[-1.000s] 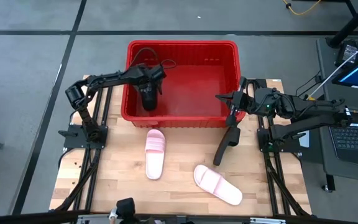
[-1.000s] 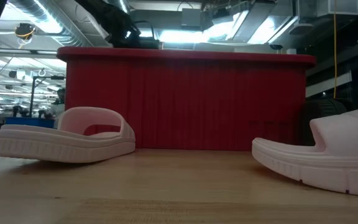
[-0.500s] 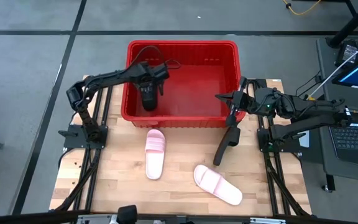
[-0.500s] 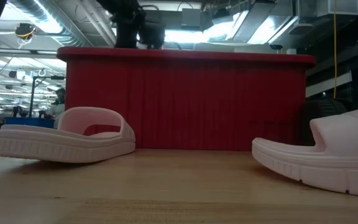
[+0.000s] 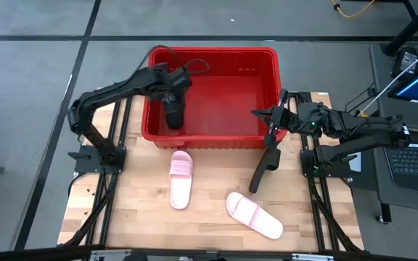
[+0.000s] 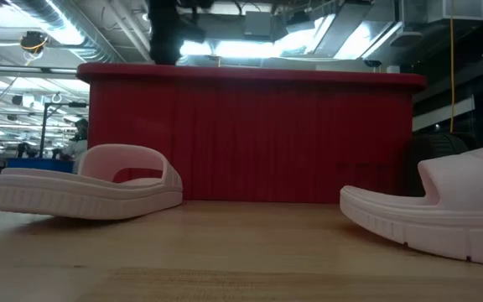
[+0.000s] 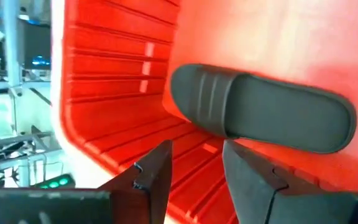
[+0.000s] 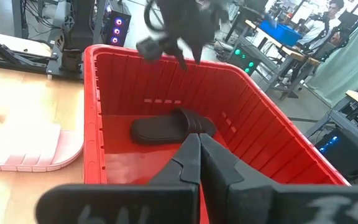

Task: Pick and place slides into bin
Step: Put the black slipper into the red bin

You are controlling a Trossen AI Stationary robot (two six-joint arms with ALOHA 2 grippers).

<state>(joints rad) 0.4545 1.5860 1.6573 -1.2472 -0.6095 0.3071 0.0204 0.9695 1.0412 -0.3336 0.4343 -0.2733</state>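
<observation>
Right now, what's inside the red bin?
One black slide lies on the bin floor, near its left wall. The left hand hangs open above it, covering part of the floor.

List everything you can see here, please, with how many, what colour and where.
basket: one, red, at the table's far side
black sandal: one, lying inside the basket at its left end
pink sandals: two, on the table in front of the basket, one near the middle, one nearer the front right
dark long shape: one, on the table by the basket's right front corner; perhaps another black sandal, cannot tell
table: one, pale wood
left hand: open, empty, above the black sandal
right hand: shut, empty, at the basket's right side
</observation>
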